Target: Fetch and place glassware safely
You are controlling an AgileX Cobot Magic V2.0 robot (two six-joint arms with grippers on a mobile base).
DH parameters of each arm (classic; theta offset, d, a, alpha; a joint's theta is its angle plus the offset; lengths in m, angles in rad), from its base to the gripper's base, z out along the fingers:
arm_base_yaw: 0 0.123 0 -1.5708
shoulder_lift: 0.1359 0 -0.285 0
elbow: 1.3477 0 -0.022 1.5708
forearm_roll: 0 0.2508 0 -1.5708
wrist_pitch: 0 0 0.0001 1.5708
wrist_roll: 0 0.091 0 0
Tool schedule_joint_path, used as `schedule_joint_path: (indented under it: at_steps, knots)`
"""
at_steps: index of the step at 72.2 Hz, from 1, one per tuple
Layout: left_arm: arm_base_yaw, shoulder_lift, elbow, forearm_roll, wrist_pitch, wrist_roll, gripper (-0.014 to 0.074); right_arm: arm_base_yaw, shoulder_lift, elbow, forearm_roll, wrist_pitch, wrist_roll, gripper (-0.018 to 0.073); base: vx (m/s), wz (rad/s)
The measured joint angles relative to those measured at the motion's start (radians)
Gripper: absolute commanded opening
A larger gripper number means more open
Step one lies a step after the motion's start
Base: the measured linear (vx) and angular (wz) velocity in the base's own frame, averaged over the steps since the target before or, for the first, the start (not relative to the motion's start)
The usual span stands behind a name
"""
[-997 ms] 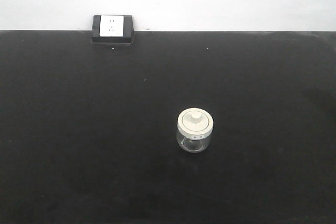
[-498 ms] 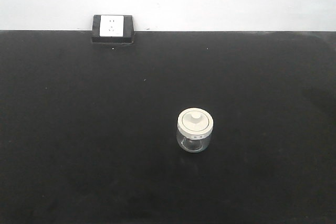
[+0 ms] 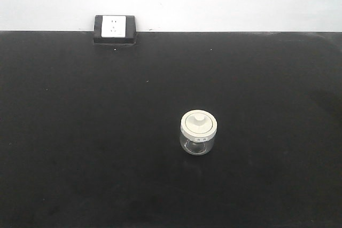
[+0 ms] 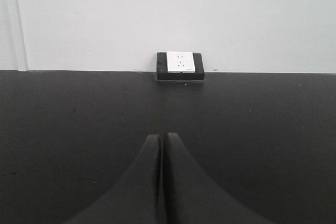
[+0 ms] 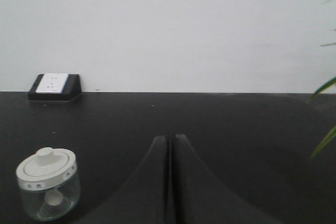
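Note:
The glassware (image 3: 198,133) is a small squat clear jar with a round off-white lid and a raised knob. It stands upright on the black table, a little right of centre in the front view. In the right wrist view the jar (image 5: 48,183) sits low at the left, well left of my right gripper (image 5: 170,138), which is shut with nothing between its fingers. My left gripper (image 4: 162,136) is shut and empty too, and the jar is out of its view. Neither gripper shows in the front view.
A white power socket in a black housing (image 3: 114,29) sits at the table's far edge against the white wall, also visible as the socket (image 4: 180,65) and the socket (image 5: 54,86). Green plant leaves (image 5: 326,129) reach in at the right edge.

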Motion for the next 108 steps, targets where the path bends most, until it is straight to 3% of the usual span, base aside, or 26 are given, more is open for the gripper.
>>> schedule_joint_path:
  at_steps: [14, 26, 42, 108]
  knots:
    - [0.0, 0.0, 0.0, 0.0, 0.0, 0.0, -0.0007, -0.089, 0.0, 0.124, 0.061, -0.151, -0.049, -0.0008, 0.0, 0.0]
    - [0.0, 0.0, 0.0, 0.0, 0.0, 0.0, -0.0007, -0.098, 0.0, 0.17, 0.131, -0.242, -0.159, -0.0008, 0.0, 0.0]
    - [0.0, 0.0, 0.0, 0.0, 0.0, 0.0, -0.0007, -0.098, 0.0, 0.17, 0.185, -0.255, -0.25, -0.0008, 0.0, 0.0]
    - [0.0, 0.0, 0.0, 0.0, -0.001, 0.0, -0.0007, -0.098, 0.0, 0.17, 0.15, -0.21, -0.178, -0.0008, 0.0, 0.0]
